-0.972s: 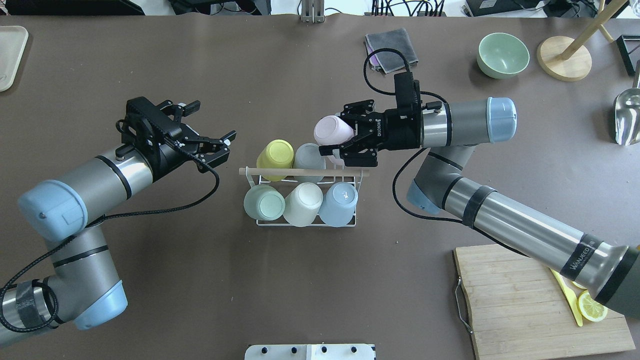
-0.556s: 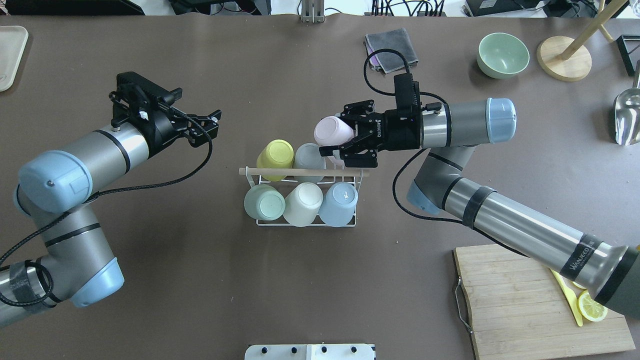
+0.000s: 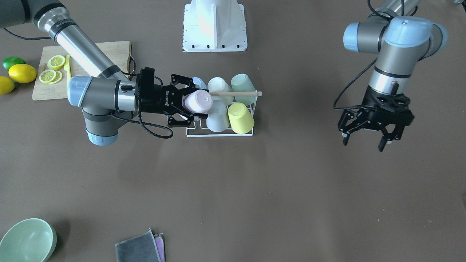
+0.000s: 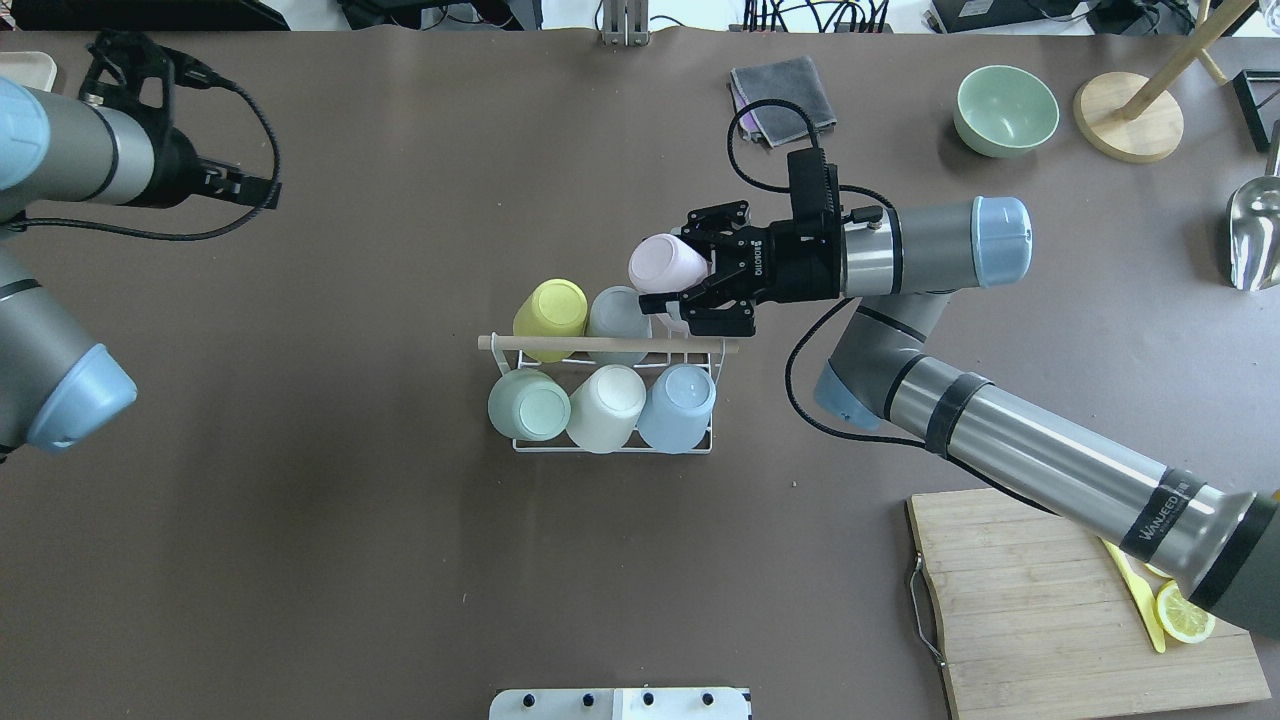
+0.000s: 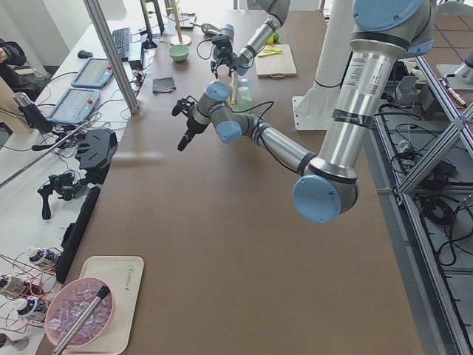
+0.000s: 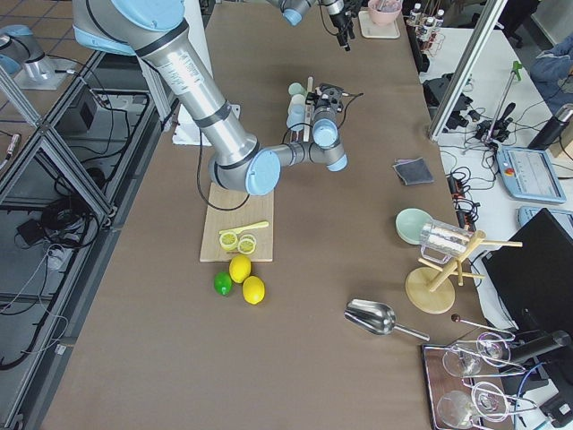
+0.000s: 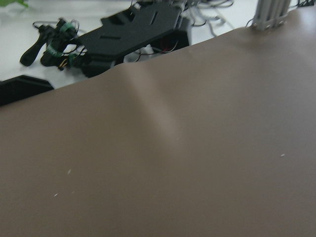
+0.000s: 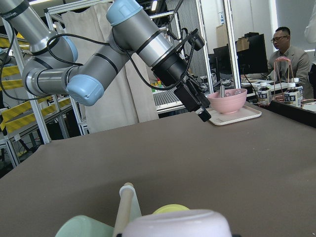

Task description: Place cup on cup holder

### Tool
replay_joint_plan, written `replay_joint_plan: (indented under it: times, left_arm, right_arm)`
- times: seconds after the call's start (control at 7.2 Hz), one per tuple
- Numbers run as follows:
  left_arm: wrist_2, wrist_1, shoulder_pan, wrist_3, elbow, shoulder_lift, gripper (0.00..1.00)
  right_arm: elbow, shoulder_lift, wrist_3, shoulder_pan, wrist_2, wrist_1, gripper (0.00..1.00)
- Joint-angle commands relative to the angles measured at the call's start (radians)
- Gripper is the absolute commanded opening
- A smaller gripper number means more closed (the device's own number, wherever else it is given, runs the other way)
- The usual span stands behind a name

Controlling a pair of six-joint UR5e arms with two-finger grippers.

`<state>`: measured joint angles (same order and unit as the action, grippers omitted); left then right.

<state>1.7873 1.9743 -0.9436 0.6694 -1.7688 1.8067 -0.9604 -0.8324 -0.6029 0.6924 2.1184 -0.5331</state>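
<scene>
A white wire cup holder (image 4: 612, 448) with a wooden handle bar (image 4: 560, 343) stands mid-table and carries several upturned cups: yellow (image 4: 550, 307), pale grey (image 4: 617, 312), green (image 4: 528, 405), cream (image 4: 605, 395) and blue (image 4: 678, 395). My right gripper (image 4: 690, 275) is shut on a pink cup (image 4: 668, 262), held tilted just above the holder's far right corner. The cup also shows in the front view (image 3: 198, 101) and at the bottom of the right wrist view (image 8: 177, 224). My left gripper (image 3: 364, 143) is open and empty, far off to the left of the holder (image 3: 218, 134).
A wooden cutting board (image 4: 1040, 600) with lemon slices and a yellow knife lies at the near right. A green bowl (image 4: 1005, 110), a grey cloth (image 4: 785, 95), a wooden stand (image 4: 1130, 115) and a metal scoop (image 4: 1255, 235) sit at the far right.
My left arm has swung away from the holder, to the left and toward the table's far side, gripper still open. The right gripper and pink cup have not moved.
</scene>
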Motion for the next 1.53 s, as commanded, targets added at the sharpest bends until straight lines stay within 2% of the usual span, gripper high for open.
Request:
replay_joint_plan:
  times: [0.0,0.14,0.28,0.42,0.56,0.69,0.83,1.11,1.39]
  left_arm:
    - [0.117,-0.209,-0.070,-0.028,0.025,-0.070,0.98]
    - [0.179,-0.347,-0.119,-0.122,0.038,-0.052,0.98]
    - [0.179,-0.436,-0.141,-0.260,0.043,-0.062,0.98]
    - [0.216,-0.489,-0.211,-0.302,0.051,-0.063,0.98]
    - [0.328,-0.495,-0.316,-0.341,0.077,-0.088,0.98]
    - [0.399,-0.494,-0.378,-0.458,0.121,-0.093,0.98]
    - [0.405,-0.488,-0.398,-0.500,0.120,-0.134,0.98]
    - [0.406,-0.488,-0.414,-0.501,0.117,-0.142,0.98]
    - [0.498,-0.492,-0.435,-0.502,0.117,-0.165,0.98]
  right_arm:
    - [0.003,-0.001,-0.001,0.001,0.000,-0.001,0.70]
    - [0.003,-0.001,-0.002,0.001,0.000,-0.001,0.91]
    - [0.005,-0.001,-0.002,0.001,0.000,-0.001,0.97]
    - [0.005,-0.001,-0.003,0.001,0.000,-0.001,0.98]
    - [0.005,-0.001,-0.002,0.001,0.002,-0.001,0.98]
    - [0.005,-0.001,-0.002,0.001,0.002,-0.001,0.98]
    - [0.005,-0.001,-0.002,0.003,0.002,-0.002,0.98]
    - [0.005,-0.001,-0.002,0.006,0.003,-0.001,0.98]
    - [-0.004,-0.002,-0.015,0.038,0.020,0.034,0.99]
